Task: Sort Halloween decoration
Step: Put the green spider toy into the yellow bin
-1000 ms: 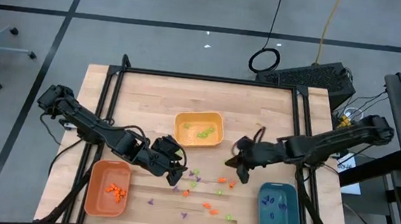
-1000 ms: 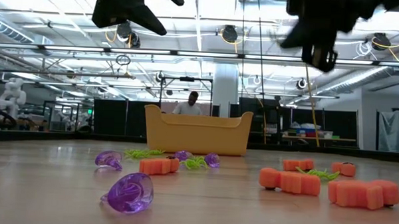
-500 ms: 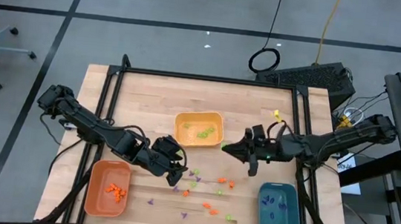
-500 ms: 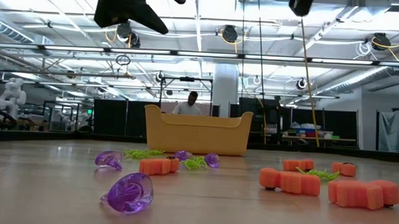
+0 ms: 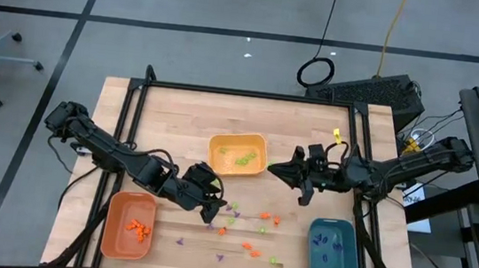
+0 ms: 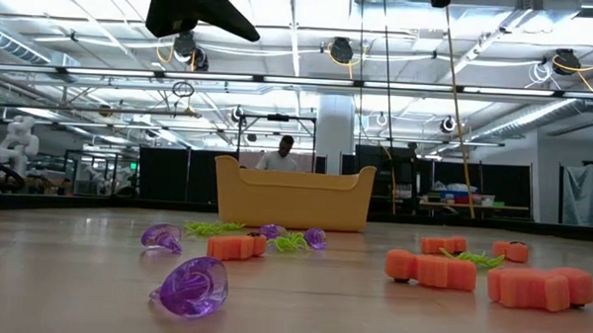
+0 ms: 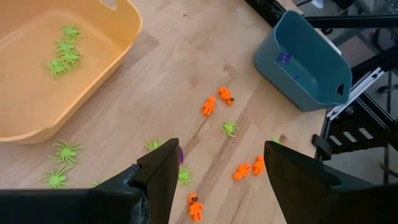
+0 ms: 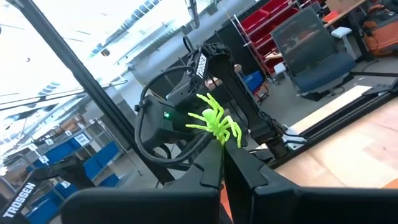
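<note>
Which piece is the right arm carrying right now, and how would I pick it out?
Start at the yellow tray mid-table; just to its right hangs the right end effector, above the wood. Pinched in its shut tips is a light green spider, legs splayed. Unlike the other spiders, lying in the tray or on the table, it is held in the air.

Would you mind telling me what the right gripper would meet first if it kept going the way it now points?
Probably the yellow tray. From above, the right gripper, shut on a green spider, points at the tray's near side; height is unclear, so it might pass over the rim.
</note>
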Robot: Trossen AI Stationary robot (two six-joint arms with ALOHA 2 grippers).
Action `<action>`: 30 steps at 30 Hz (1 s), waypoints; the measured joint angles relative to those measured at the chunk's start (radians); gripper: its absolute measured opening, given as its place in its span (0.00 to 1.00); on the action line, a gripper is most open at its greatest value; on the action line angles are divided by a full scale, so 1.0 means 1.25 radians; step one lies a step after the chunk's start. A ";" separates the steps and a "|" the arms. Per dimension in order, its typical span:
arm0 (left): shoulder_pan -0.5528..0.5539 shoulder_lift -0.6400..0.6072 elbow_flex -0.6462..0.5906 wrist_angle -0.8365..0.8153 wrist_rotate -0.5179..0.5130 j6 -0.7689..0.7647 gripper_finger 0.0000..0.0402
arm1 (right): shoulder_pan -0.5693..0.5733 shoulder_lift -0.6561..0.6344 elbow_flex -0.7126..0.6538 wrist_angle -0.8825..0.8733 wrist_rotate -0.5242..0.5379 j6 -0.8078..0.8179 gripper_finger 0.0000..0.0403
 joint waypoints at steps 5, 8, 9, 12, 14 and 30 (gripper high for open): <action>0.000 0.000 0.000 -0.001 0.000 0.001 0.58 | 0.000 0.000 0.000 0.003 -0.002 0.014 0.00; 0.000 0.000 0.000 -0.001 0.000 0.000 0.58 | 0.000 0.000 0.000 0.004 -0.003 0.014 0.00; 0.000 0.000 0.000 -0.001 0.000 0.000 0.58 | 0.000 0.000 0.000 0.003 -0.003 0.015 0.00; 0.000 0.000 0.000 -0.002 0.000 0.001 0.58 | 0.000 0.000 0.000 0.003 -0.003 0.014 0.00; 0.000 0.000 0.000 -0.002 0.000 0.001 0.58 | 0.000 0.000 0.000 0.003 -0.003 0.014 0.00; 0.000 0.000 0.000 -0.003 0.001 0.006 0.58 | 0.000 0.000 0.000 -0.007 -0.004 -0.226 0.00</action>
